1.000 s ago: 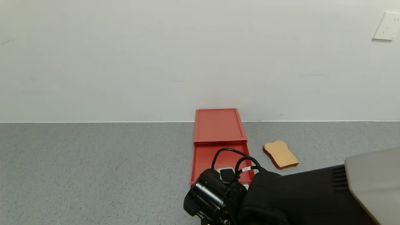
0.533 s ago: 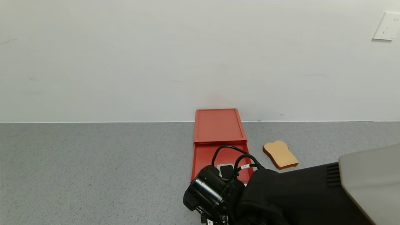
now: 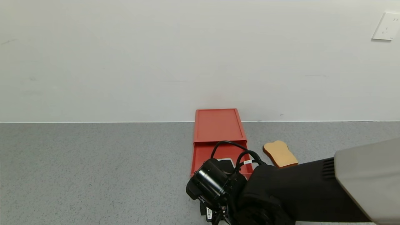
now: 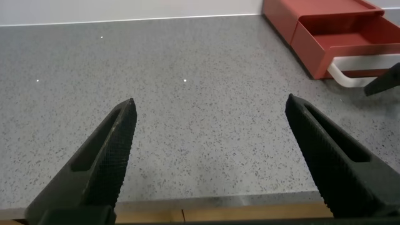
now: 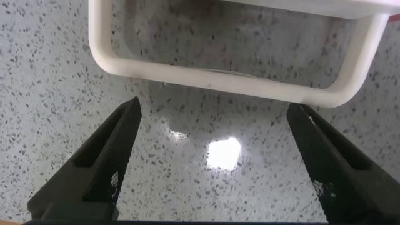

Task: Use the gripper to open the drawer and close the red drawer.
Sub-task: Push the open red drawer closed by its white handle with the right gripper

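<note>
Right hand (image 5: 209, 162), fingers spread and empty, pushes against the white loop handle (image 5: 231, 78) of the half-open red drawer (image 3: 218, 137), whose long axis runs toward the tabletop's (image 3: 93, 172) far edge; left hand (image 4: 219, 162) open, farther off.

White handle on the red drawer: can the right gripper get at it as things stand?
Probably yes. The right gripper is open, touching the white handle, with no gap between them. The drawer is partly open.

Your right gripper (image 3: 225, 175) hangs over the near end of the red drawer (image 3: 218, 137), tray slid partway out, toast slice (image 3: 280, 154) just beside it on the grey surface (image 3: 93, 172).
</note>
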Robot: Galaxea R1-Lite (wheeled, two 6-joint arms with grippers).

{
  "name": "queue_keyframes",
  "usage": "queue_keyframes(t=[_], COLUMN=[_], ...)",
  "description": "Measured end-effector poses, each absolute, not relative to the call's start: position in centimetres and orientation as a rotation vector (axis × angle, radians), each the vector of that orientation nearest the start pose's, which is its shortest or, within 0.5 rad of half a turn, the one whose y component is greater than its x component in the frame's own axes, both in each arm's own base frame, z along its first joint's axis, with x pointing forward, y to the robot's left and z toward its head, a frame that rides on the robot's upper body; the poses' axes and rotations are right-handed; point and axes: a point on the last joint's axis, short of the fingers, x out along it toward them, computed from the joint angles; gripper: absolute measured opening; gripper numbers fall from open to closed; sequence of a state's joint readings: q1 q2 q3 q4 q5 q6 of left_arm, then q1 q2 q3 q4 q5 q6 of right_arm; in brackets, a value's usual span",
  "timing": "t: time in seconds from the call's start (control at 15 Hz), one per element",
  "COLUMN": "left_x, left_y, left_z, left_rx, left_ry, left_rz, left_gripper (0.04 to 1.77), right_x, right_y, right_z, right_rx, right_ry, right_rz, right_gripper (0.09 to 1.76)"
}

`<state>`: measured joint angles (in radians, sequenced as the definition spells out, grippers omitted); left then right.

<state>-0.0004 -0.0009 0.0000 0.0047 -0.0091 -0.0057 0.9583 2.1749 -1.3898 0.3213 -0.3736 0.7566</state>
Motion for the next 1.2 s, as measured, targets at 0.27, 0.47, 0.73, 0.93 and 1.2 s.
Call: queue_keyframes(t=[0.27,0.47,0.73,0.93,1.2], left_x=[-2.3,-2.3,-2.3,-2.3,-2.3], left_y=[0.0,0.0,0.0,0.0,0.0], left_z=[7.5,7.5,7.5,7.5,7.5], left_rx=[-0.006,-0.006,-0.005,-0.005,-0.004], left_ry=[0.004,0.004,0.003,0.004,0.004], left_rz=[-0.009,-0.008,-0.007,-0.006,-0.007], left_gripper=[1.72,1.72,1.72,1.72,1.72], right_x=[24.6,25.6,26.8,27.7,29.1], right_y=[31.3,31.1,31.1,31.3,31.3], right_z=[8.7,8.9,8.8,8.8,8.6], right_rx=[0.003,0.005,0.009,0.006,0.003], right_ry=[0.951,0.934,0.924,0.911,0.897], right_rz=[0.173,0.171,0.164,0.168,0.169], right_gripper=[1.71,1.71,1.71,1.71,1.71])
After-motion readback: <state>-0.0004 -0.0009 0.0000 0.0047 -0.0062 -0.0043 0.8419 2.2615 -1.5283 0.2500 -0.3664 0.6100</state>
